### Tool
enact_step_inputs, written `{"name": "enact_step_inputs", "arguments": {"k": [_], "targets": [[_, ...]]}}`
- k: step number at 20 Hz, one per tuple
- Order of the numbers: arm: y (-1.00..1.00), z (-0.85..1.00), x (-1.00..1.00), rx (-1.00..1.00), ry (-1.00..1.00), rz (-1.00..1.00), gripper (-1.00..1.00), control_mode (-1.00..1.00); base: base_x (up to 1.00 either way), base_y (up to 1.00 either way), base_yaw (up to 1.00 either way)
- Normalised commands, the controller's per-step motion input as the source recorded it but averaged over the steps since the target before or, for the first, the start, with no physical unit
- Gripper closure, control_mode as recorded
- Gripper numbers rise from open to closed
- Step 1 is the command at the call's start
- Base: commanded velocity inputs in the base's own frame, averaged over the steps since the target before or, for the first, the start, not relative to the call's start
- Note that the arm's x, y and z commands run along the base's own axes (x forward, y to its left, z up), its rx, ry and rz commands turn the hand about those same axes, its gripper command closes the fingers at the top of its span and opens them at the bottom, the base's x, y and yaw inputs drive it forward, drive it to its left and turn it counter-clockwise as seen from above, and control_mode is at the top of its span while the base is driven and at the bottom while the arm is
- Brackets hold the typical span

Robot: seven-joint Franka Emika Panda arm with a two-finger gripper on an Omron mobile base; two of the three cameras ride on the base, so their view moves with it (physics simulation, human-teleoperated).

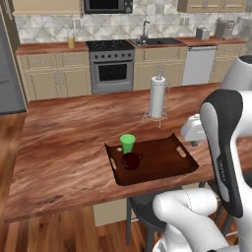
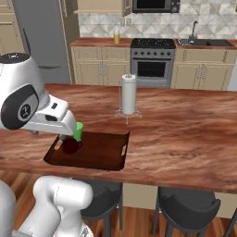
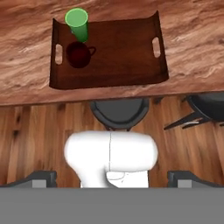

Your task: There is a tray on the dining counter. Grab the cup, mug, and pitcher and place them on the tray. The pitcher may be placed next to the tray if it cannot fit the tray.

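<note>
A dark brown tray (image 1: 162,157) lies on the reddish wood dining counter (image 1: 69,142), close to its near edge. The green cup (image 1: 127,143) stands upright in the tray's far left corner. The dark maroon mug (image 1: 131,161) sits right beside it, also inside the tray. The hand view has the cup (image 3: 77,24) and mug (image 3: 78,54) on the tray (image 3: 122,52) from above. The pitcher (image 1: 71,40), with orange-yellow liquid, stands far off on the back kitchen counter left of the stove. My gripper (image 3: 112,178) hangs open and holds nothing, short of the counter's near edge.
A paper towel holder (image 1: 158,98) stands on the dining counter behind the tray. Dark stools (image 3: 120,111) sit under the counter's near edge over a wood floor. A stove (image 1: 111,66) and sink (image 1: 150,42) line the back wall.
</note>
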Motion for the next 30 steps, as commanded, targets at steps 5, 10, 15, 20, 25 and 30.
{"name": "enact_step_inputs", "arguments": {"k": [5,10,15,20,25,30], "targets": [[0.17,0.0,0.0,0.0,0.0,0.04,-1.0,-1.0,0.0,0.0,0.0],[0.04,0.0,0.0,0.0,0.0,0.0,-1.0,1.0,-0.38,0.11,0.0],[0.0,0.0,0.0,0.0,0.0,0.0,-1.0,1.0,-1.0,0.32,-0.01],[0.0,0.0,0.0,0.0,0.0,0.0,-1.0,1.0,-0.93,0.91,0.0],[0.0,0.0,0.0,0.0,0.0,0.0,-1.0,1.0,-0.17,1.0,0.0],[0.0,0.0,0.0,0.0,0.0,0.0,-1.0,1.0,0.08,1.0,0.0]]}}
